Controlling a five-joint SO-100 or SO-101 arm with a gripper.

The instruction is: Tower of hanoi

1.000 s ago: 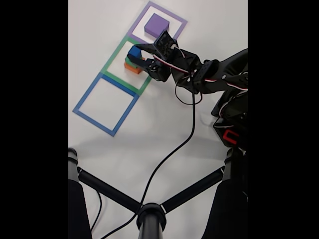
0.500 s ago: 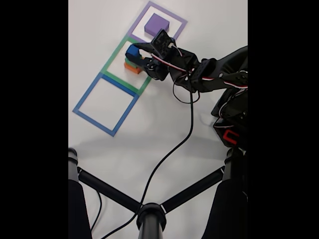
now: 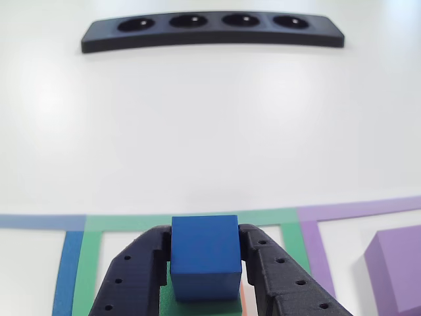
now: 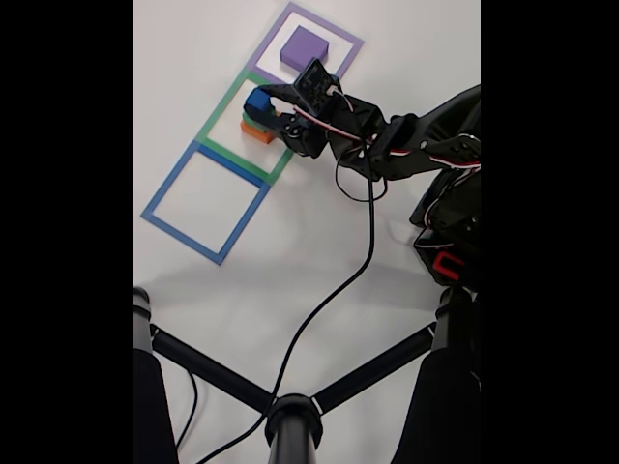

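Small matte blue cube [image 3: 204, 264], sharp-edged, clamped between black fingers [image 3: 135, 280], above green block [image 3: 197, 308], purple block [image 3: 398, 270] beside

In the other view, the purple block [image 3: 398, 270] is being cropped at four o'clock, and the blue cube [image 3: 204, 257] is hiding most of the green block [image 3: 197, 309] and orange block [image 3: 243, 297] beneath.

Small blue cube [image 3: 204, 263] upright, gripped on both sides, atop a green piece [image 3: 197, 308] with an orange block [image 4: 255, 131] at the bottom of the stack, all inside the green taped square [image 4: 215, 121]. Larger purple block [image 4: 304, 47] flat in the purple taped square [image 4: 350, 43], just beside. Blue taped square [image 4: 164, 189] on the green one's far side, holding no block.
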